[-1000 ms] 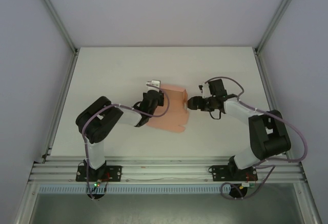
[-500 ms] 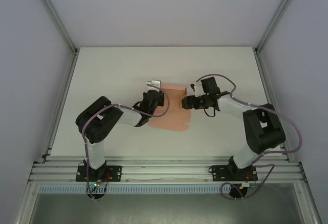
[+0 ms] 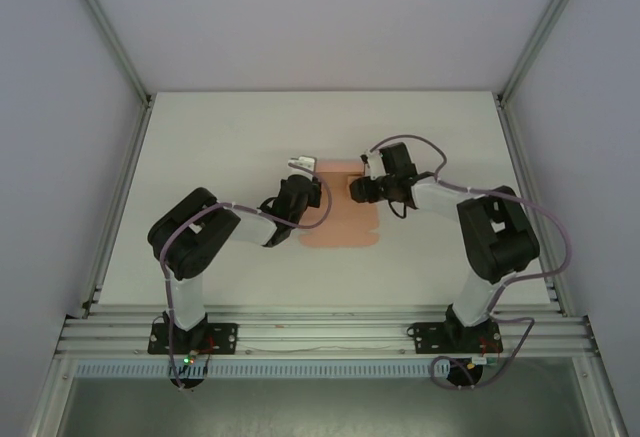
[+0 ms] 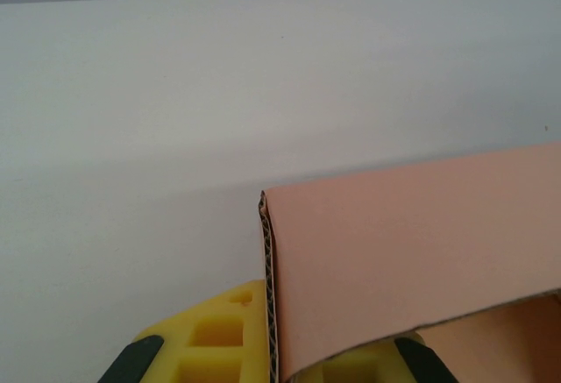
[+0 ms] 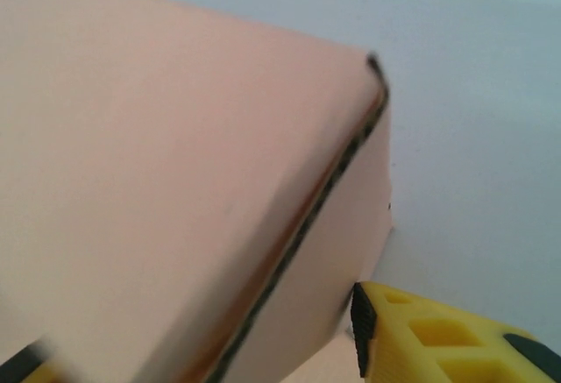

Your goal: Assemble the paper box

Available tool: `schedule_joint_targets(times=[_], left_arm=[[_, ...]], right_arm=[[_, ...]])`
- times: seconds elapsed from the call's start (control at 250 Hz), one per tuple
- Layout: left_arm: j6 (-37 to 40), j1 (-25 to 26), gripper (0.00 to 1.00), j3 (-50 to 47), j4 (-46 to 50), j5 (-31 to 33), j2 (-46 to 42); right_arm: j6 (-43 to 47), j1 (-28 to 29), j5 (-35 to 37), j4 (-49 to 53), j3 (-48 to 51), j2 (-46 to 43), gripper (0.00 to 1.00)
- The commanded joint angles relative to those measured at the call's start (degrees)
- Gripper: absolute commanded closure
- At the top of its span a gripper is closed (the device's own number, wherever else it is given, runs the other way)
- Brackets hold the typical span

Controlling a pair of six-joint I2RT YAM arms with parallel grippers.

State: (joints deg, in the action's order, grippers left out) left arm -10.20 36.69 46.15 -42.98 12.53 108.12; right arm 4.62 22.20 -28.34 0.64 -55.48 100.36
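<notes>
On the bench (image 3: 220,137), centre: one paper box (image 3: 345,227), salmon-pink card, partly folded, lying between both arms. Left fingers (image 4: 219,343): we record them clenched on its doubled left edge. Right fingers (image 5: 438,335): parted astride a raised panel at its far right corner; whether they grip it, we cannot tell.

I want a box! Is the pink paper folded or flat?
Partly folded: the paper box has some panels bent up, the rest flat.
</notes>
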Motion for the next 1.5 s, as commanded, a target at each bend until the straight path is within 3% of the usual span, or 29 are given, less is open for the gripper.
schedule_joint_targets(times=[0.0,0.092,0.208,0.252,0.36,0.456,0.604,0.68,0.971,1.095,1.167,1.375,1.495], left_arm=[[1.69,0.8,1.0,0.76,4.04,-6.03,2.3],[2.17,0.82,1.0,1.07,4.92,-6.25,2.36],[2.52,0.86,1.0,1.38,5.5,-6.1,2.39],[2.34,0.92,1.0,1.48,5.92,-6.0,2.45],[1.52,0.93,1.0,1.84,6.54,-5.08,2.46],[-1.33,1.25,1.0,2.98,8.97,-1.79,2.3],[-7.34,2.83,1.0,5.65,15.12,8.95,2.41],[-10.92,3.04,1.0,5.62,15.86,10.47,2.34],[-11.48,3.04,1.0,6.25,17.66,12.4,2.9],[-11.66,3.06,1.0,6.95,17.93,11.73,3.04],[-11.7,2.99,1.0,7.32,18.04,10.29,3.35],[-12.09,3.04,1.0,7.46,18.38,10.4,3.13],[-11.92,3.04,1.0,7.96,18.84,10.04,3.31]], right_arm=[[-1.0,0.03,3.02,-5.79,-1.18,3.33,0.51],[-1.33,0.02,4.04,-8.9,-0.96,4.45,0.52],[-1.95,0.0,5.44,-14.12,0.38,4.49,0.63],[-2.24,0.02,6.36,-14.76,0.38,4.41,0.72],[-4.86,0.2,13.22,-15.38,0.53,3.67,0.88],[-11.84,1.12,25.36,-14.62,0.6,2.94,0.95],[-29.41,3.06,47.82,-4.93,-1.48,2.62,0.96],[-40.11,3.08,55.27,4.07,-4.66,4.04,1.0],[-42.19,3.04,65.65,14.99,-10.37,8.99,1.0],[-49.29,3.15,73.52,21.41,-12.05,9.82,1.0],[-49.1,3.17,74.01,19.78,-11.8,10.3,1.0],[-48.43,3.15,71.55,2.53,-4.1,7.87,1.0],[-41.92,3.34,63.96,-7.58,-0.15,6.55,1.0]])
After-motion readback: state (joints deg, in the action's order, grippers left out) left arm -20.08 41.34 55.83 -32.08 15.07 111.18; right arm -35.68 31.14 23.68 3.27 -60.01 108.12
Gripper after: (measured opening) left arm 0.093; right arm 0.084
